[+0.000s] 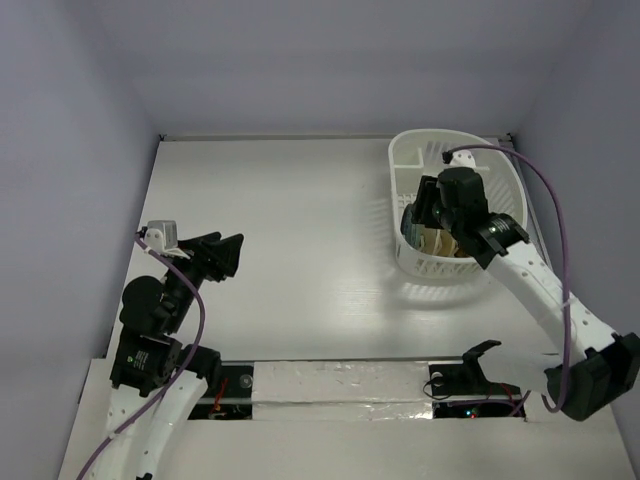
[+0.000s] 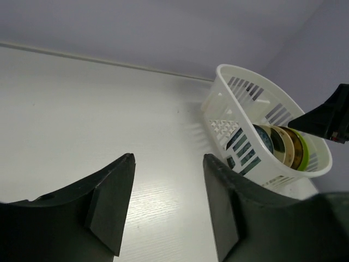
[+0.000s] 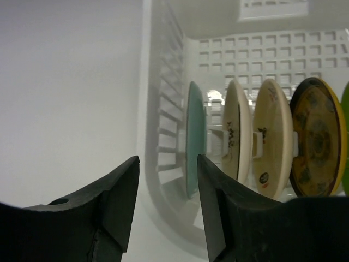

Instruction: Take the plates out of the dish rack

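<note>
A: Start close in; what is the left hand [image 1: 215, 255] doing?

B: Nothing yet; it hangs over the near left of the desk [image 1: 300, 200], jaws spread with nothing between them; its own camera shows only white desk in the gap, and it is well apart from the dish rack [image 1: 455, 145].

A: And the right hand [image 1: 420, 215]?

B: It is at the rack's near left side; in its wrist view the jaws stand apart and hold nothing; the gap looks along the slotted wall toward the teal plate [image 3: 195, 136], the first in the row; whether the hand is inside the rim or just above it I cannot tell.

A: What is in the rack, then?

B: Five plates stand on edge, side by side: the teal plate nearest the wall, then two cream plates [image 3: 237, 131], then the amber plate [image 3: 316, 142] with its dark rim; last comes a lime-green plate [image 3: 345, 136], cut off by the frame edge.

A: Anything unloaded?

B: I see no plate outside the rack in any view; so I judge the task barely begun; all five are left to lift out and set on the desk; the teal one looks the likely first pick, given where the right hand points.
</note>
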